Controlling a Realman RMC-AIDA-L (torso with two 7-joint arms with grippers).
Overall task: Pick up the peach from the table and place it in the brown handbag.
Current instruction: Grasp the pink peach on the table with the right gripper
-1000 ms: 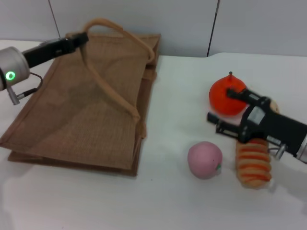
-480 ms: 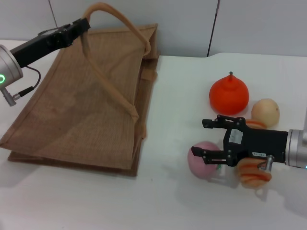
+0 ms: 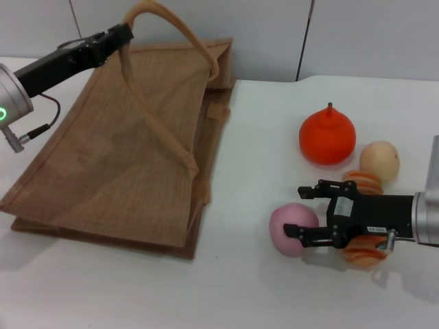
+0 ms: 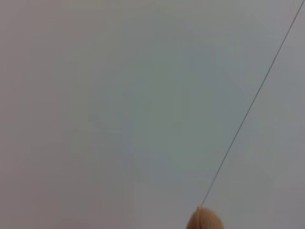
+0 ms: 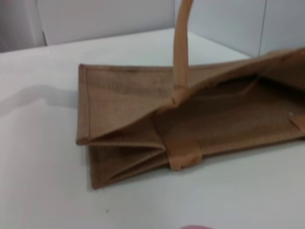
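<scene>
The pink peach (image 3: 285,236) lies on the white table (image 3: 247,178), right of the handbag. My right gripper (image 3: 293,211) is open and reaches in from the right. One finger is just beyond the peach and the other lies across its near side. A sliver of the peach (image 5: 195,227) shows in the right wrist view. The brown handbag (image 3: 116,157) lies on the left. My left gripper (image 3: 118,34) is shut on its handle (image 3: 171,24) and holds the upper side raised, so the mouth (image 5: 228,119) gapes toward the peach. A handle tip (image 4: 204,220) shows in the left wrist view.
A bright orange stemmed fruit (image 3: 327,139) and a pale beige fruit (image 3: 379,160) sit behind the right gripper. A striped orange-and-beige item (image 3: 362,255) lies under the right arm. A grey wall (image 3: 274,34) stands behind the table.
My right gripper has come down and toward the table's front, staying open around the peach. The peach has not moved. The left gripper still holds the handle up.
</scene>
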